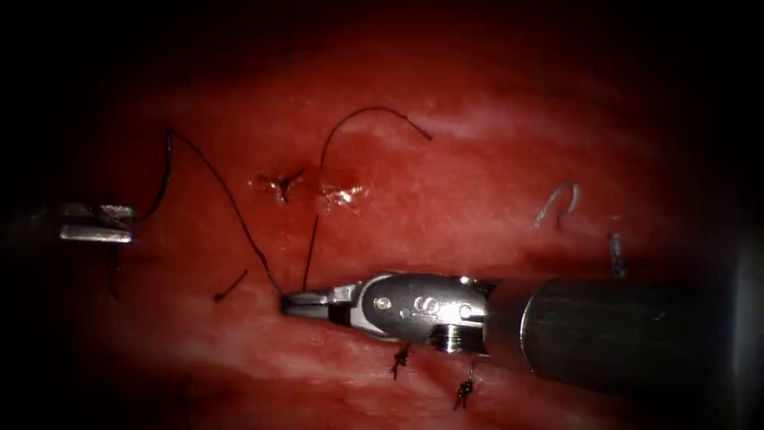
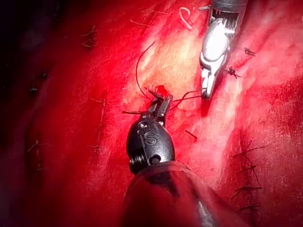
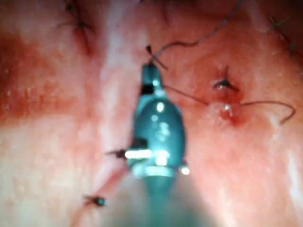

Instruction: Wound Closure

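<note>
The needle (image 1: 557, 203) is seen held in the left tool's jaws, a dark curved piece. Whether its point sits in the tissue can't be made out, but it looks held up off the surface.

The thread (image 1: 231, 203) is where the work is. One strand is run from the needle in the left tool (image 1: 95, 223) at 9 o'clock down to the right tool (image 1: 298, 304) near the middle. A second strand rises from those same jaws toward the knot (image 1: 282, 185) at 12 o'clock and curls off into a free tail (image 1: 382, 115). So the right tool's jaws are clamped together on the thread at their very tip, probably to keep both strands under control close to the stitch site.

The left tool's jaws look closed on the needle; in the left wrist view the left tool (image 2: 161, 105) is seen holding it, with the red spot (image 2: 162, 90) just beyond.

Finished stitches (image 1: 402, 358) are seen at 6 o'clock, just under the right tool's wrist, and a cut end of thread (image 1: 231, 285) lies near its tip at 9 o'clock.
</note>
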{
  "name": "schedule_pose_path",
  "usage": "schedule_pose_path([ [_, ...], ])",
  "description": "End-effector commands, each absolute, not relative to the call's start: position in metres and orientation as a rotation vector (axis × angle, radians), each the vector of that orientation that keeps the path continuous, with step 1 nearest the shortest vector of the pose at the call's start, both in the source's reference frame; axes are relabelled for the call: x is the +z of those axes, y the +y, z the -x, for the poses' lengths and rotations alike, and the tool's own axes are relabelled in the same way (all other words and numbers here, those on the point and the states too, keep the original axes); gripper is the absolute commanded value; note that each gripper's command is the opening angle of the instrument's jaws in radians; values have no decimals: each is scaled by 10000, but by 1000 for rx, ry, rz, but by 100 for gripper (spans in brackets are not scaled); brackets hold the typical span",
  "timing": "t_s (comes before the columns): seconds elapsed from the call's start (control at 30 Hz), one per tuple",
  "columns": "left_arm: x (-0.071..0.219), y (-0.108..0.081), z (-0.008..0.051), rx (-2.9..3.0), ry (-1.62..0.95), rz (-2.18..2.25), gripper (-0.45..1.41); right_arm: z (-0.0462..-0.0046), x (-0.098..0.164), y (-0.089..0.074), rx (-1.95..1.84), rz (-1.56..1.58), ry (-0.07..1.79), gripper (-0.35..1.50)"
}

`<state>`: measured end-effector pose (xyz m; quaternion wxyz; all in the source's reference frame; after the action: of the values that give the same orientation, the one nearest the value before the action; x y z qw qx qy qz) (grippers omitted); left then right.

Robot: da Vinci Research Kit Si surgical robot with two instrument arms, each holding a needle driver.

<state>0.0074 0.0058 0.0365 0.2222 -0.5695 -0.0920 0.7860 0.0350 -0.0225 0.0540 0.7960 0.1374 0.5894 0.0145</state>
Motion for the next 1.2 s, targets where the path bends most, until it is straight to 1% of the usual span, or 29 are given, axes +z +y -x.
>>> schedule_pose_path([
  [0.03,371,58,-69,2172,-255,1574,-45,-358,542,-236,27,-303,1270,-35],
  [0.47,371,58,-69,2176,-251,1577,-45,-364,538,-240,-14,-328,1279,-35],
  [0.5,371,58,-69,2176,-251,1577,-45,-365,539,-237,-9,-326,1287,-23],
  [0.53,371,58,-69,2176,-251,1577,-45,-364,541,-231,2,-321,1302,5],
  [0.6,371,58,-69,2175,-253,1580,-45,-363,544,-223,22,-310,1336,54],
  [0.63,371,59,-69,2180,-247,1580,-45,-361,544,-219,29,-308,1350,73],
  [0.67,372,59,-69,2181,-244,1577,-45,-358,544,-215,39,-300,1357,83],
  [0.77,375,61,-70,2182,-240,1572,-45,-350,543,-210,48,-297,1362,94],
  [0.8,377,62,-70,2188,-230,1568,-45,-347,541,-209,51,-297,1368,94],
  [0.83,382,64,-71,2203,-201,1548,-45,-342,539,-207,55,-297,1380,105],
  [0.9,386,65,-73,2211,-185,1537,-45,-338,537,-207,53,-301,1381,111],
  [1.2,413,74,-88,2228,-136,1471,-45,-308,530,-188,89,-295,1376,106],
])
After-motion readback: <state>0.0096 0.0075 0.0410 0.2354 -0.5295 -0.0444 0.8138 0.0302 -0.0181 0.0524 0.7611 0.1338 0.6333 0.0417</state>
